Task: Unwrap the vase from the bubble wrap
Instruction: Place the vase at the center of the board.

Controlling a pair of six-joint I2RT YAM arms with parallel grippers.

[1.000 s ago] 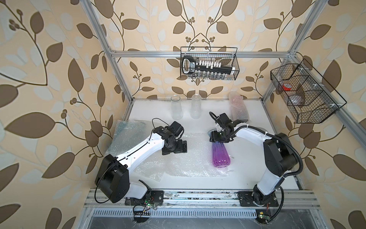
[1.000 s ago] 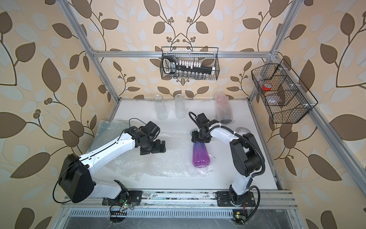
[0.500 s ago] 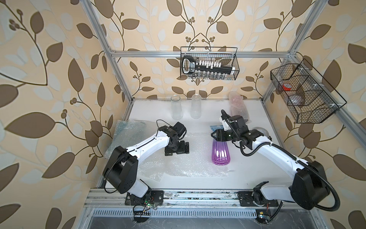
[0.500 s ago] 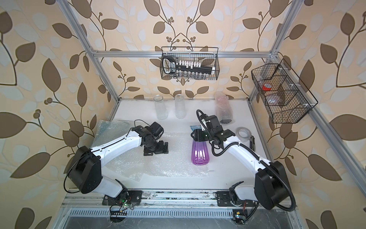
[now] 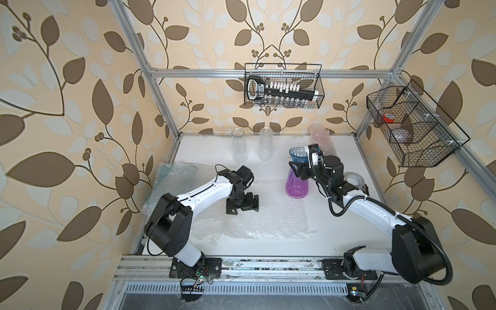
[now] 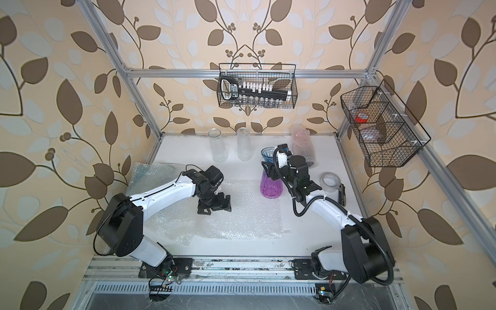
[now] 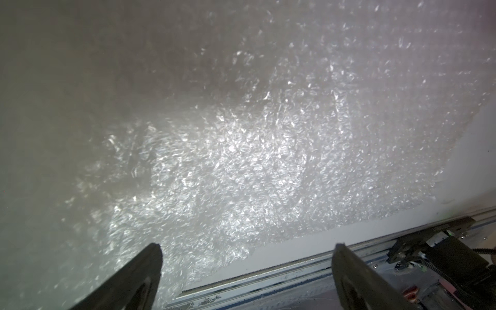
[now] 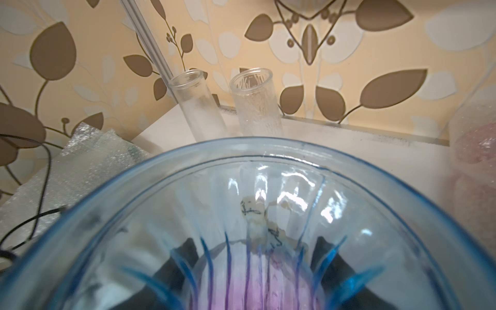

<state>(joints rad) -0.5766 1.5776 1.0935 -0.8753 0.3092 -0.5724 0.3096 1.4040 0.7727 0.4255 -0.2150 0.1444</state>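
The vase (image 5: 296, 186) (image 6: 271, 188) has a purple belly and a flared blue mouth. It stands upright at the far right edge of the flat bubble wrap (image 5: 268, 214) (image 6: 241, 217), bare of wrap. My right gripper (image 5: 298, 169) (image 6: 271, 171) is shut on its neck. In the right wrist view the vase (image 8: 268, 188) fills the lower half, and the dark fingers (image 8: 174, 263) show through the glass. My left gripper (image 5: 243, 206) (image 6: 214, 207) hovers open over the sheet, holding nothing. In the left wrist view, bubble wrap (image 7: 241, 150) lies under the left gripper (image 7: 247, 268).
A second bubble wrap sheet (image 5: 174, 174) lies at the table's left side. Two clear glass vases (image 5: 239, 146) (image 5: 265, 145) and a wrapped pinkish item (image 5: 320, 137) stand along the back wall. A tape roll (image 5: 354, 179) sits right of my right wrist. Wire baskets (image 5: 283, 86) hang above.
The vase has gone from lying on the wrap to upright, swung up by the right gripper, which moved toward the back. The left gripper shifted slightly and stayed open.
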